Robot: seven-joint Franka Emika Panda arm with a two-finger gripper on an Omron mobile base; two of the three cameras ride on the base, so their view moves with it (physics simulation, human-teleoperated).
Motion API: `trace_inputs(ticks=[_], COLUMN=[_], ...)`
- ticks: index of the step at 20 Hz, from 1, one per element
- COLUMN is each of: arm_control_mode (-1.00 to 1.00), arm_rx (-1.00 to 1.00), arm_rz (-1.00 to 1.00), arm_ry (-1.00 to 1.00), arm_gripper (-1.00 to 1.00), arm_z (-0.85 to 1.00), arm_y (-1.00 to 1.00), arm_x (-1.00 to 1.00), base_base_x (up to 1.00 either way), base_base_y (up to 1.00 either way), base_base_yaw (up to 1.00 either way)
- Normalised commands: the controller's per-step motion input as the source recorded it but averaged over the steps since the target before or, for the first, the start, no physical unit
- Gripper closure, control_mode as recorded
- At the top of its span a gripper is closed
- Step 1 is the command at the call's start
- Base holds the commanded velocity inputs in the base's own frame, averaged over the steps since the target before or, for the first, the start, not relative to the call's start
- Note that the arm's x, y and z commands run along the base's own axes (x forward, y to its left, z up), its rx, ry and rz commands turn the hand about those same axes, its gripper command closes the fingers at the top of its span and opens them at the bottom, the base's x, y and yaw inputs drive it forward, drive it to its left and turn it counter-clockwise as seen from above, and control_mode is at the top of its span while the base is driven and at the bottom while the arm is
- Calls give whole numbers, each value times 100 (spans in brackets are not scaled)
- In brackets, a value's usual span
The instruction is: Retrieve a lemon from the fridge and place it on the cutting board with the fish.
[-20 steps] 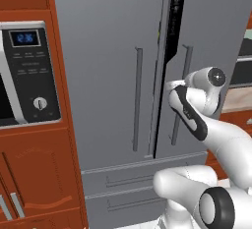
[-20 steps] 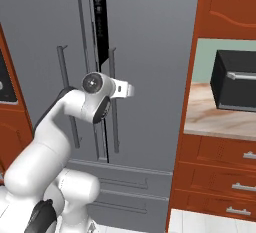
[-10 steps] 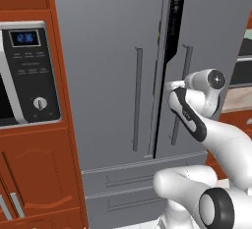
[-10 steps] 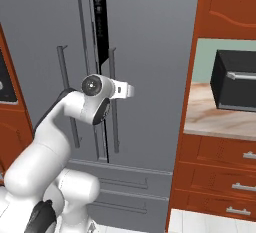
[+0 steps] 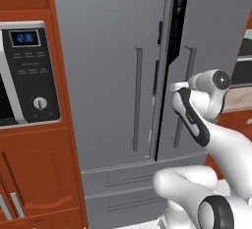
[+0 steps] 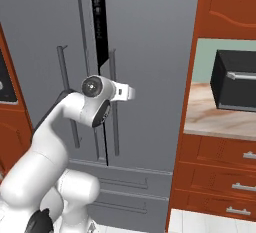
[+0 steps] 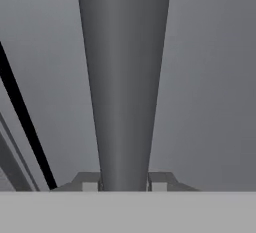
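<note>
Gripper (image 7: 124,184) fingertips barely visible beside fridge (image 7: 210,77) handle (image 7: 124,77).

Red-brown wooden cabinets (image 5: 34,174) stand on both sides. At the left, a black-and-silver microwave (image 5: 27,71) with a blue display and a round knob is built into them. At the right, a marbled beige surface (image 6: 220,119) carries a black toaster oven (image 6: 235,84) before a pale green wall (image 6: 207,59). Under it are drawers (image 6: 225,179) with silver handles, and the floor (image 6: 210,222) is white.
</note>
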Motion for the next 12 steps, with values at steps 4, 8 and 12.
trace_inputs(ticks=[4, 8, 12], arm_control_mode=[-100, -100, -100], arm_rx=[4, 7, 7], arm_rz=[0, 0, 0], arm_ry=[1, 2, 11], arm_gripper=[100, 100, 100], arm_z=[38, 48, 60], arm_y=[-40, -38, -41], arm_x=[-58, -70, -74], base_base_x=[0, 0, 0], base_base_y=[0, 0, 0], base_base_yaw=[0, 0, 0])
